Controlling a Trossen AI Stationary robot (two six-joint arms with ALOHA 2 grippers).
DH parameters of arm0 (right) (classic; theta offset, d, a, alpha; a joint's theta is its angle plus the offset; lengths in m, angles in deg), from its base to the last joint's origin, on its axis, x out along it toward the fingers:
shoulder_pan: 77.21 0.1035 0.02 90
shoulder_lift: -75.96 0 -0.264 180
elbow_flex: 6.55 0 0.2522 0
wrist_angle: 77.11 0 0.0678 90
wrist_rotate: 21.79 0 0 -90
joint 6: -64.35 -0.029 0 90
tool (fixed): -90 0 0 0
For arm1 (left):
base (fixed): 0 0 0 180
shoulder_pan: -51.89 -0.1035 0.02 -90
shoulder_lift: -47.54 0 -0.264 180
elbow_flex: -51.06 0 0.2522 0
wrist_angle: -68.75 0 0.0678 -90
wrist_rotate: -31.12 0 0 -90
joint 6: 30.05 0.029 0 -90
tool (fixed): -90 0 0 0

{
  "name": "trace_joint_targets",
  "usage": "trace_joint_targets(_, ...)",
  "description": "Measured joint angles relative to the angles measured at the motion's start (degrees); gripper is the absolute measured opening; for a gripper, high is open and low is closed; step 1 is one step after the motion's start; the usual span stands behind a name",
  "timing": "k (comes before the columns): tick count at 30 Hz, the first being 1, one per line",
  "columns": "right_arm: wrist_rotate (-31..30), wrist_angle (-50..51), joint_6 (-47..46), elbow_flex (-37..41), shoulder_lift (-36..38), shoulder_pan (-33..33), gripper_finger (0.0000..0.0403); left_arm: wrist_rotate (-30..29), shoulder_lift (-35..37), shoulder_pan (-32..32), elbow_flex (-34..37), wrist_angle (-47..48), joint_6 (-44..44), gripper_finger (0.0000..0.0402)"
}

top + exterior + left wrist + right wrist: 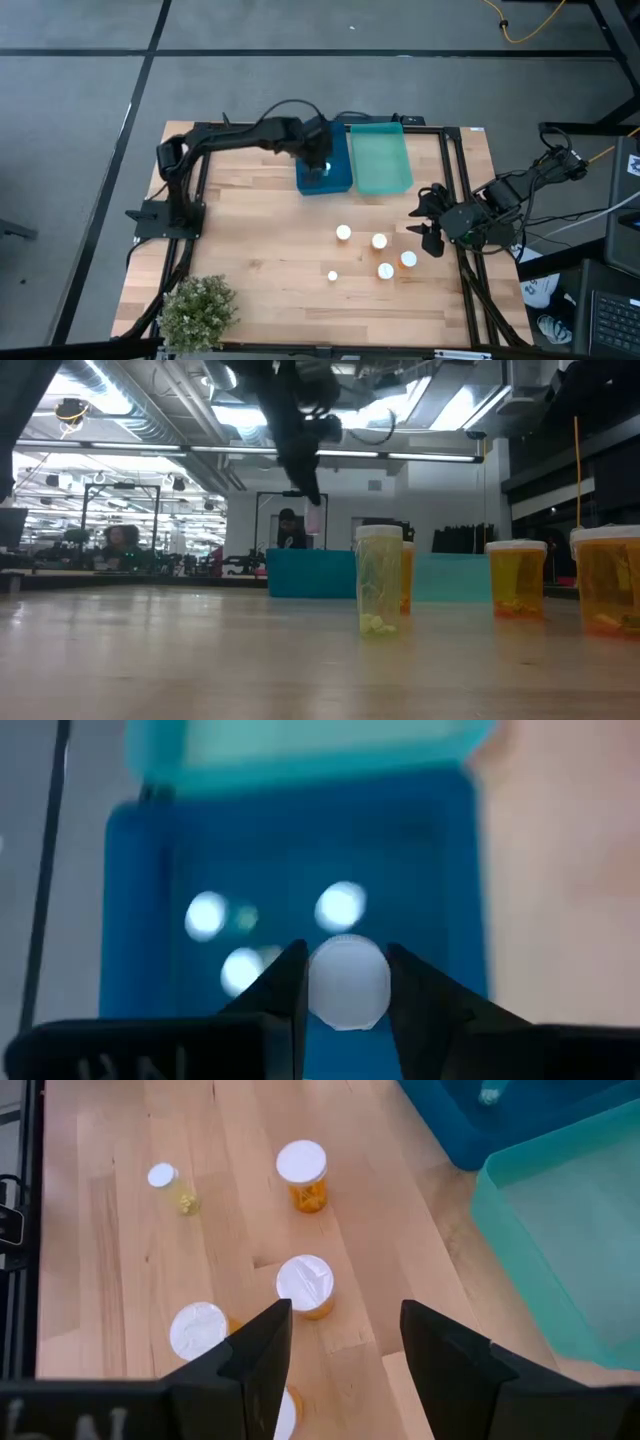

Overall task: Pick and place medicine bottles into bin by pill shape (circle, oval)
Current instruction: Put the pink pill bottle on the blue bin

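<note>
Small white-capped bottle (347, 982) clamped between left gripper (345, 995) fingers, hanging over blue bin (338, 176) at the worktop's far edge; three caps show inside. Teal bin (381, 157) touches its right side. Five bottles (379, 241) stand right of centre. Right gripper (340, 1345) part open, empty, near right edge.

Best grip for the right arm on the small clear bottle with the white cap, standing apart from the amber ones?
Take the small clear white-capped bottle from straight above, fingers closing across the round cap or just below it. It stands upright on the wooden table with bare wood all around, so either closing direction should clear. The right tool is open and still short of it.
</note>
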Motion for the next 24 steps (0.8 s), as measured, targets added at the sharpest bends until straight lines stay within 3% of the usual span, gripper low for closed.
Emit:
trace_joint_targets(7,0.0,0.0,0.1,0.0,-0.2,0.0,0.0191,6.2,-0.5,-3.0,6.2,-2.6,-0.4,0.0086)
trace_joint_targets(14,0.0,0.0,0.2,0.0,-0.2,0.0,0.0191,6.4,-0.6,-3.5,16.8,-16.8,-0.5,0.0086)
trace_joint_targets(21,0.0,0.0,0.2,0.0,-0.2,0.0,0.0191,4.2,-0.6,-3.7,19.7,-16.9,-0.3,0.0086)
trace_joint_targets(24,0.0,0.0,0.2,0.0,-0.2,0.0,0.0191,4.3,-0.6,-3.6,19.7,-17.3,-0.8,0.0111)
